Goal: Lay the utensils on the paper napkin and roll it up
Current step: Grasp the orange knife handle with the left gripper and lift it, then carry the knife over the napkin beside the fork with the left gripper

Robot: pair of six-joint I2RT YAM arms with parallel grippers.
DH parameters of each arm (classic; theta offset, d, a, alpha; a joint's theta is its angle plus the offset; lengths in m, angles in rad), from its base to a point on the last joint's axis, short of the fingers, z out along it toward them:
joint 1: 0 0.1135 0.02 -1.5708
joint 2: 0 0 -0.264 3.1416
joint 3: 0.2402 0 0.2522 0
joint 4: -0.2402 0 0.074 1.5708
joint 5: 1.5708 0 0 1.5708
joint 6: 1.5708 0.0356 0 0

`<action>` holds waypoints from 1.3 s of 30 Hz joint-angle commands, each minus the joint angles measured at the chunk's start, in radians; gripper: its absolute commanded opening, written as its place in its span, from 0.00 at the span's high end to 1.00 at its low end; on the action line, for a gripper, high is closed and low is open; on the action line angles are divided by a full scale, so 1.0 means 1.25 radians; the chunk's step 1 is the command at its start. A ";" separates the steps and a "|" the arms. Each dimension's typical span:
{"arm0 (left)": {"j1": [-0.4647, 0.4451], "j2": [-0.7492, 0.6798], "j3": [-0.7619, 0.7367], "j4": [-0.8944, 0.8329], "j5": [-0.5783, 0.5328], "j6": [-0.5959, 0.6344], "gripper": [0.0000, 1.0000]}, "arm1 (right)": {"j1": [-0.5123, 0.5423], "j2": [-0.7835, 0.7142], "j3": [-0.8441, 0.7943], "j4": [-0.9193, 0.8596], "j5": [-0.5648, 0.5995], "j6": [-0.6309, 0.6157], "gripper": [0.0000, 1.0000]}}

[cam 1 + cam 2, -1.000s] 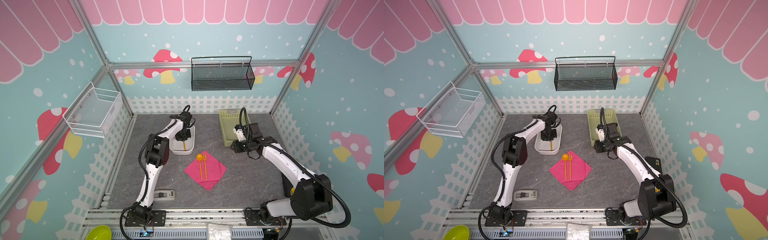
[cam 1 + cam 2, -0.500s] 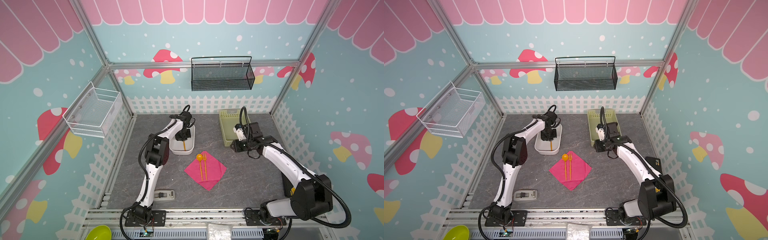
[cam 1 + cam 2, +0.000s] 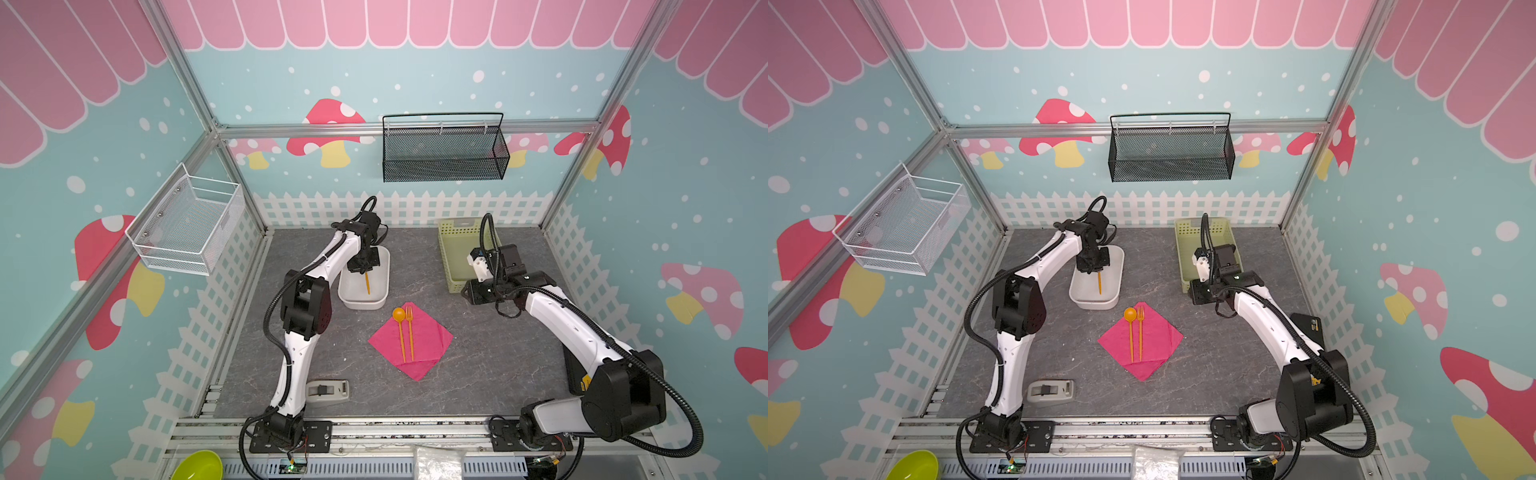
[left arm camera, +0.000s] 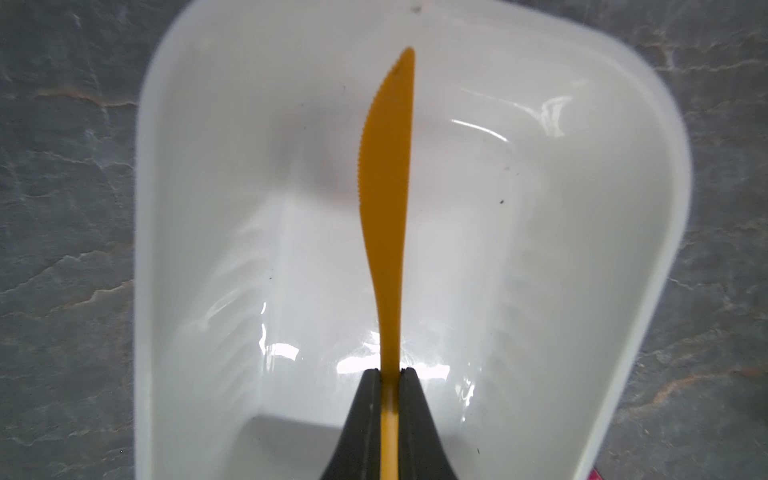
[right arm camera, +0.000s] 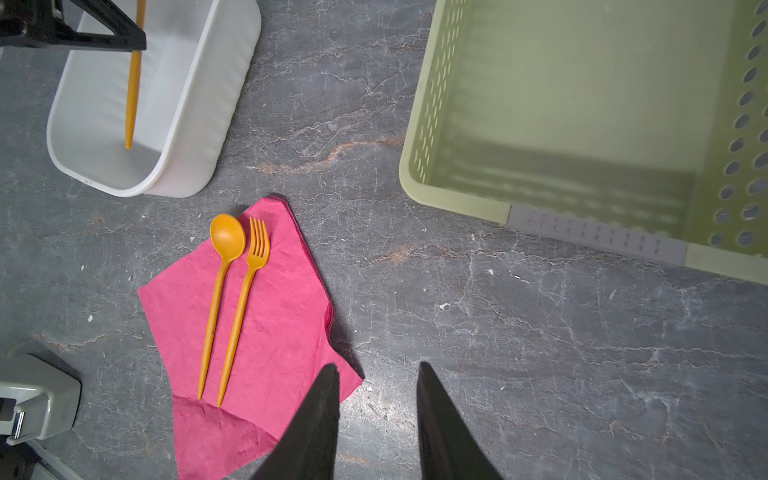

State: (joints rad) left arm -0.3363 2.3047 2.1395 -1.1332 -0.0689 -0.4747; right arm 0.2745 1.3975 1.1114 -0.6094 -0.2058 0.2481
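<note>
Your left gripper (image 4: pixel 390 370) clamped on slim orange serrated plastic knife (image 4: pixel 386 187), blade inside white plastic tub (image 4: pixel 623 208). Lift it clear of rim, lay parallel beside orange plastic fork (image 3: pixel 409 328) and spoon (image 3: pixel 399 314) on magenta paper napkin (image 3: pixel 430 345), desk centre. Right gripper (image 5: pixel 377 365) parted, empty

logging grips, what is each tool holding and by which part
Left tool is shut on the orange knife by its handle, blade inside the white bin. Right tool, jaws apart, holds nothing.
</note>
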 commanded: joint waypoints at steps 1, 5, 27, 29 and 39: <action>-0.002 -0.043 -0.011 -0.020 -0.018 -0.003 0.91 | -0.005 -0.026 0.020 -0.017 0.013 -0.007 0.66; -0.015 -0.073 -0.031 -0.019 -0.018 -0.008 0.91 | -0.006 -0.036 0.015 -0.021 0.028 -0.017 0.66; -0.281 -0.263 -0.336 0.130 -0.042 -0.204 0.91 | -0.022 -0.129 -0.028 -0.018 0.020 -0.029 0.65; -0.313 -0.267 -0.363 0.152 -0.043 -0.229 0.90 | -0.022 -0.139 -0.029 -0.018 0.019 -0.029 0.66; -0.433 -0.212 -0.406 0.208 -0.049 -0.311 0.90 | -0.022 -0.185 -0.034 -0.012 0.018 -0.028 0.64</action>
State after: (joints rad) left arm -0.8551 2.0079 1.6367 -0.9108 -0.1013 -0.8009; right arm 0.2543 1.1912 1.0863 -0.6212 -0.1753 0.2253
